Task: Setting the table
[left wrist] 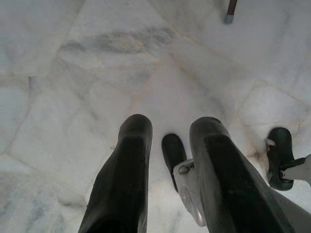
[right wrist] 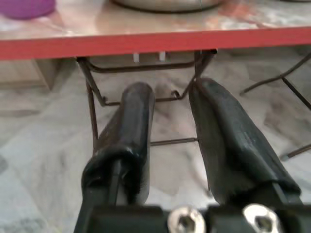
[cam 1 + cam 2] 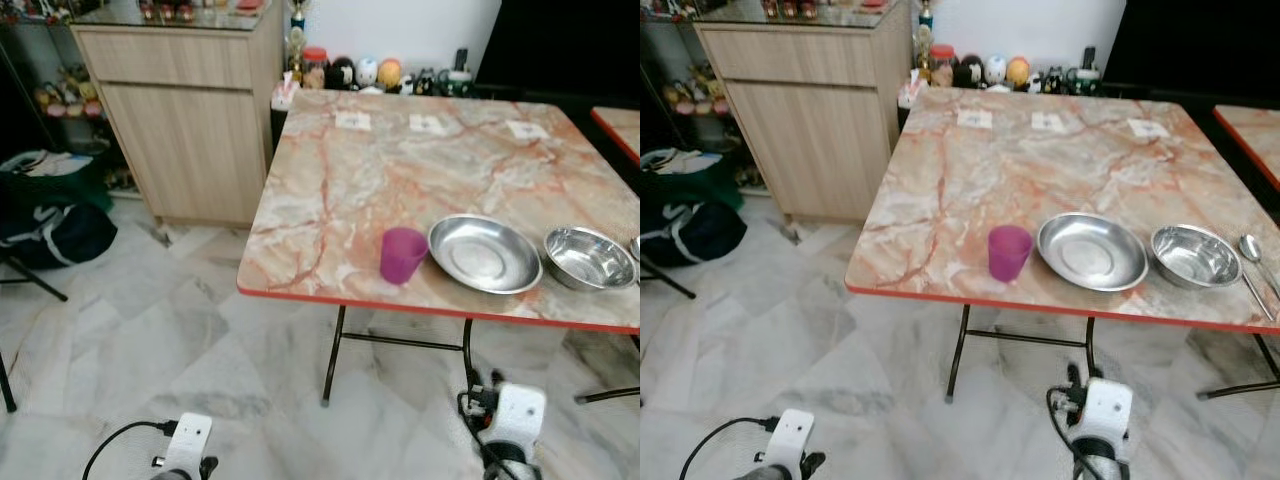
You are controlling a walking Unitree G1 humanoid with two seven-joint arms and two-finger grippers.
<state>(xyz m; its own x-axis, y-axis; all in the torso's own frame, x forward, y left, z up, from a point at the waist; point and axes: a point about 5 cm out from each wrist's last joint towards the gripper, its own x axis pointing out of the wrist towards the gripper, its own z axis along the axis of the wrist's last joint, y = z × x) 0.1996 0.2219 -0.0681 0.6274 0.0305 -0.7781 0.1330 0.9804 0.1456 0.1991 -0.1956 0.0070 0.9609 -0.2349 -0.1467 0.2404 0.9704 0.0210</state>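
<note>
Standing near the front red edge of the marble-patterned table [image 3: 970,170], a purple cup [image 3: 1008,252] is seen, with a steel plate [image 3: 1092,251] just beside it and a steel bowl [image 3: 1195,256] further toward the robot's right. A spoon [image 3: 1253,262] is laid near the table's right edge. The far half of the tabletop is left mostly bare, apart from three small paper cards.

The left gripper [image 1: 167,145] is held low over the marble floor [image 3: 130,340], its fingers parted with nothing between them. The right gripper [image 2: 172,126] is held below the table's front edge, fingers also parted and empty. A wooden cabinet [image 3: 185,120] is placed beyond the table's left side.
</note>
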